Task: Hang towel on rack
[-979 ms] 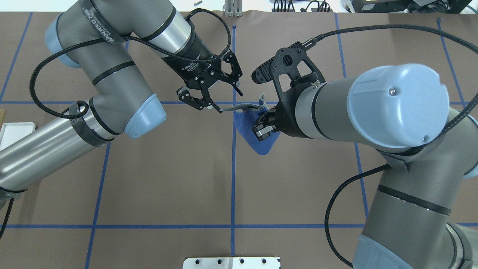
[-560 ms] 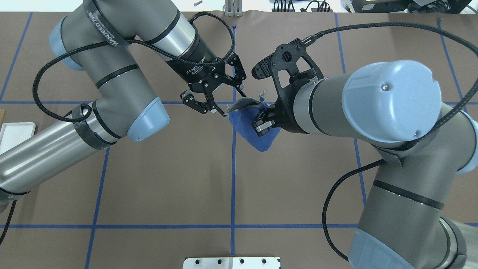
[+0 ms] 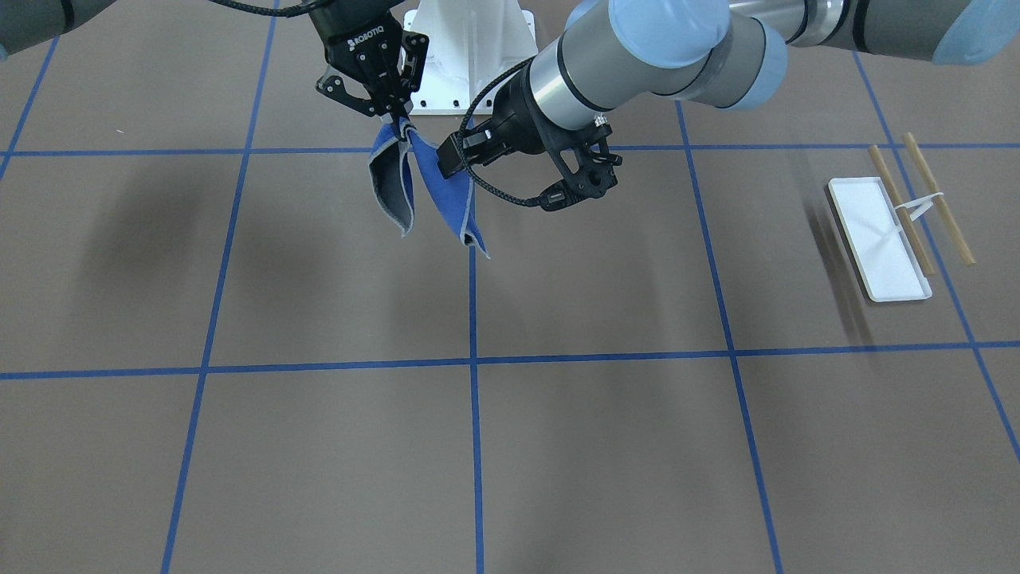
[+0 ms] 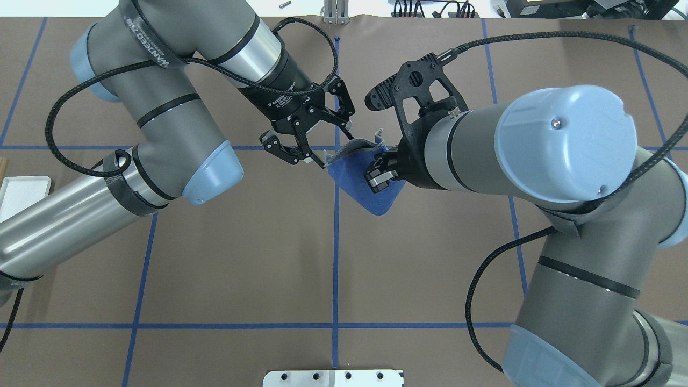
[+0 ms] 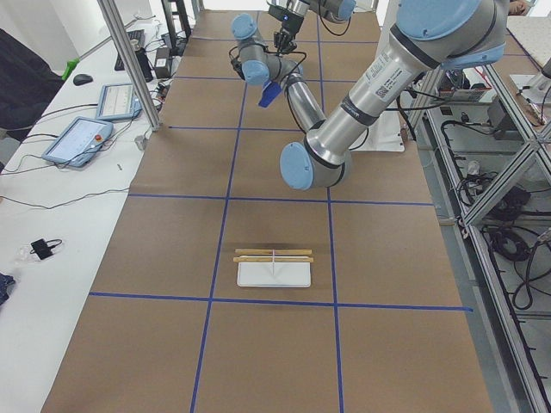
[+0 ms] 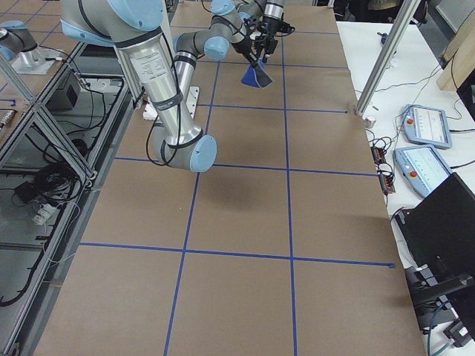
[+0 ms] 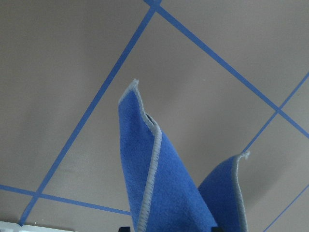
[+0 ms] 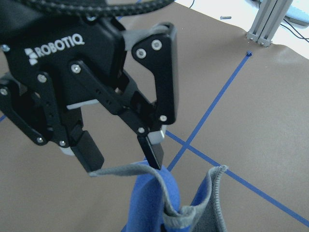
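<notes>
The blue towel (image 3: 442, 191) hangs folded in the air over the table's middle, its grey underside showing. My right gripper (image 3: 396, 119) points down and is shut on the towel's top. It also shows in the overhead view (image 4: 376, 180) above the towel (image 4: 371, 199). My left gripper (image 4: 334, 150) is open, and its fingers straddle the towel's grey upper edge. The right wrist view shows the left gripper (image 8: 123, 162) open over that edge of the towel (image 8: 149, 203). The rack (image 3: 876, 239) stands far off on my left side, with two wooden rods (image 3: 936, 199) over its white base.
The white robot pedestal (image 3: 470, 48) stands behind the grippers. The rack (image 5: 274, 267) sits alone on the brown table with its blue tape grid. Tablets (image 5: 82, 138) and an aluminium post (image 5: 129, 60) are on the side bench.
My left gripper has barely moved and stays open. The towel's grey edge, stretched out before, now bows up between its fingers. My right gripper keeps its hold.
</notes>
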{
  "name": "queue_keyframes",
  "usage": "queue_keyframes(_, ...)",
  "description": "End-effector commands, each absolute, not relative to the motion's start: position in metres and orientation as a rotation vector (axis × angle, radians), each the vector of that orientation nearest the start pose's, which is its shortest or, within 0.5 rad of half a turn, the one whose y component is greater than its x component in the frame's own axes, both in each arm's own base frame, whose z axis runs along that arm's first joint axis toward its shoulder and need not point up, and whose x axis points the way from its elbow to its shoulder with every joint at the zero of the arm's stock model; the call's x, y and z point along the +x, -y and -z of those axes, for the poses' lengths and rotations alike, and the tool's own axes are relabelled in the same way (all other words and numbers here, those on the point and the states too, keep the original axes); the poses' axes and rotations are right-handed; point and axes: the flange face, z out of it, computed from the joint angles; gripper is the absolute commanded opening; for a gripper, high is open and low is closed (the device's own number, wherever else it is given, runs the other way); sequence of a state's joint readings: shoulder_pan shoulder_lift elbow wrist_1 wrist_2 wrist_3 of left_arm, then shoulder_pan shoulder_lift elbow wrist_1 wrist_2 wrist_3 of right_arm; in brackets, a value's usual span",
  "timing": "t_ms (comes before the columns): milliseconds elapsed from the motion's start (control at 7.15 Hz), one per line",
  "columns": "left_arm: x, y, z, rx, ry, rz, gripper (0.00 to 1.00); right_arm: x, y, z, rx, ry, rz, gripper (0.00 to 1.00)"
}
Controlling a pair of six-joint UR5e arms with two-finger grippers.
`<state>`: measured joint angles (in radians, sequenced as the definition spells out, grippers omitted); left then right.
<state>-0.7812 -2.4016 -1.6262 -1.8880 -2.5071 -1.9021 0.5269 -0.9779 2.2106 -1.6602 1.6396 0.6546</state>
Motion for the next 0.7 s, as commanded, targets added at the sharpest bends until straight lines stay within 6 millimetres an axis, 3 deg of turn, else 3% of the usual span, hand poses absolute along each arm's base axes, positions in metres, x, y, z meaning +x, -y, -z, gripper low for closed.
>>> queue_keyframes(0,0.4272,0.5079,-0.0825,-0.499,-1.248,0.412,0.65,-0.3508,0.3537,-0.089,0.734,0.929,0.379,0.0)
queue_keyframes(560,0.4273,0.5054,-0.078,-0.506,-1.251,0.42,0.67,-0.3578,0.3599,-0.0924,0.73,0.91,0.37,0.0)
